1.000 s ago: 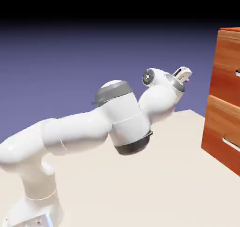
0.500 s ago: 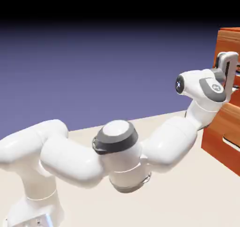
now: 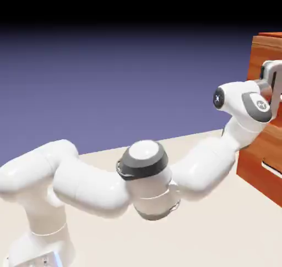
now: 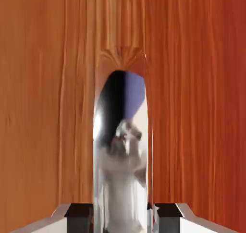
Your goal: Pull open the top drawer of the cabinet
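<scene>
In the hand view, the top drawer's handle (image 4: 122,155) runs upright between the fingertips of the gripper (image 4: 123,218), which are drawn in on both sides of it; the handle is judged to be clasped. The top drawer (image 4: 38,107) fills the space behind and around the handle.

In the exterior view, the wrist of the arm (image 3: 198,172) has shifted slightly to the view's right since half a second ago, and the hand is set against the cabinet (image 3: 253,169), covering most of the same handle. The lower drawer's handle (image 3: 272,168) is seen below it, untouched. The top drawer's edge, to the exterior view's left of the handle, appears a touch farther out than before, so a slight opening may have been started; this cannot be confirmed. With the grasp apparently made, a straight pull away from the cabinet is called for, though the smooth bar could slip.
</scene>
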Robot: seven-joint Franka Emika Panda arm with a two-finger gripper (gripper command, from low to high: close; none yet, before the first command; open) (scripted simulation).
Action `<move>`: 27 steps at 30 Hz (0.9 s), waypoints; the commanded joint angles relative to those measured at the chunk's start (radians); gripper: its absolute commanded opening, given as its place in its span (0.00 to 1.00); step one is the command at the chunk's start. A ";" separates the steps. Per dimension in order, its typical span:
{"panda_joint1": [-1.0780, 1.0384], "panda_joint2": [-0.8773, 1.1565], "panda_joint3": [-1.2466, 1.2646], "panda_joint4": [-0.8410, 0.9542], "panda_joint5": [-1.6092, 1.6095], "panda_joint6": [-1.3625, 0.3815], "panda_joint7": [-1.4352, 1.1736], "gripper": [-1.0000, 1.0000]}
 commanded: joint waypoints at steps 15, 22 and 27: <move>-0.345 0.100 0.050 -0.544 -0.009 -0.197 0.032 0.00; -0.540 0.125 0.067 -0.797 0.027 -0.257 0.055 0.00; -0.608 0.135 0.075 -0.875 0.047 -0.269 0.058 1.00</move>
